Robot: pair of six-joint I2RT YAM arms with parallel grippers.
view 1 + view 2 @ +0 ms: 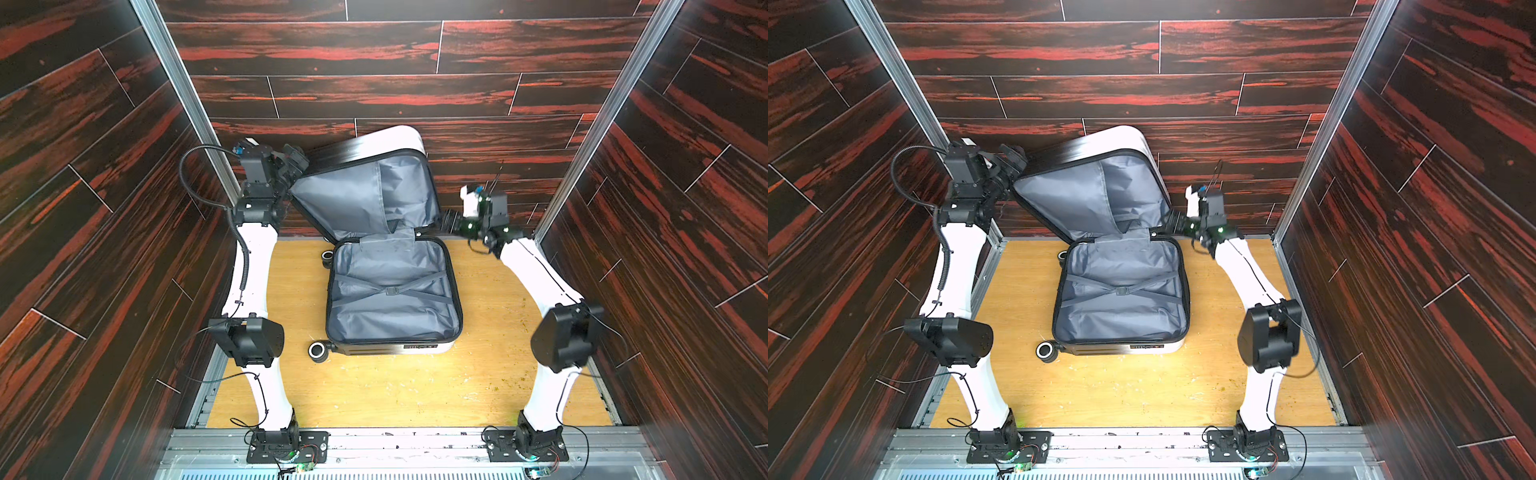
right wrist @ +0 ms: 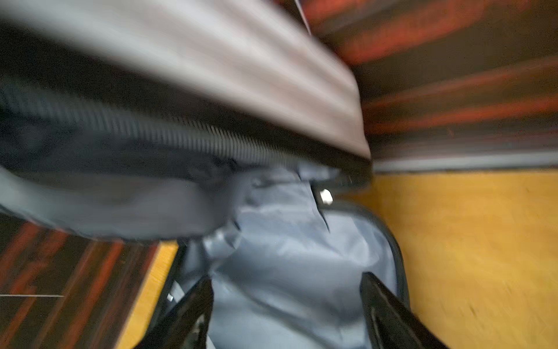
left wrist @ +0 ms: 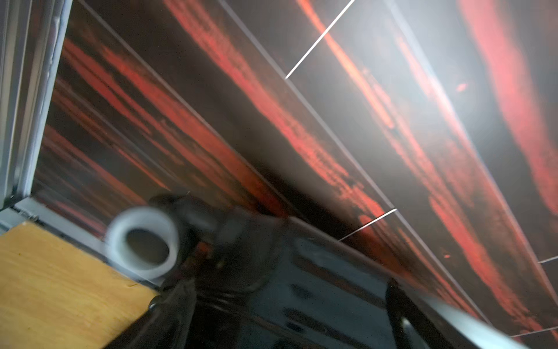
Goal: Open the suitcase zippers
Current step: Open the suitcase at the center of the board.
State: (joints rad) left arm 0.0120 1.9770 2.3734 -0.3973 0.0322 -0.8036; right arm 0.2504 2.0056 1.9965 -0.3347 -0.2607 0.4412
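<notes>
the hard-shell suitcase (image 1: 419, 347) lies open mid-table (image 1: 374, 390) on pale wood grain. its lower half is flat, with creased grey fabric lining (image 1: 390, 320) crossed by straps. the glossy, round-cornered lid (image 1: 374, 141) tilts up toward the back wall. dark toothed zippers (image 2: 181, 136) rim the parted halves. the left gripper (image 1: 300, 165) is spread wide at the lid's outer corner, near a white-ringed wheel (image 3: 142, 244). the right gripper (image 2: 287, 302) gapes empty over the lining by the hinge.

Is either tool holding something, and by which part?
The right tool holds nothing; it is open beside the suitcase hinge. The left tool is open at a corner of the raised lid; whether it supports that lid cannot be told.
</notes>
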